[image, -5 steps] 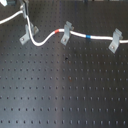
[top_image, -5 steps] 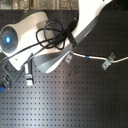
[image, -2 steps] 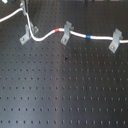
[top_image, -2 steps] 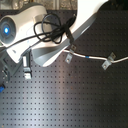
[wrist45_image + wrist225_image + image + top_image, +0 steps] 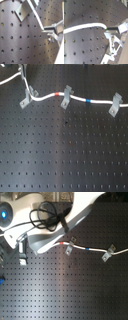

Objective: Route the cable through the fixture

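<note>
White cable (image 5: 75, 98) runs across the perforated worktop (image 5: 65, 154) through three grey clips; the fixture (image 5: 28, 97) sits toward 9 o'clock. Jaws (image 5: 108, 30) pinch the cable.

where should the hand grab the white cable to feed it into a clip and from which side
Judging by the first exterior view, grip the cable on the free span just past the left clip, away from the red band. Come from above: it is held up off the board, with a clip beside it.

A black perforated breadboard table (image 5: 65, 159) fills the scene, with three narrower grey clips (image 5: 66, 97) (image 5: 116, 104) mounted across its far part.
</note>
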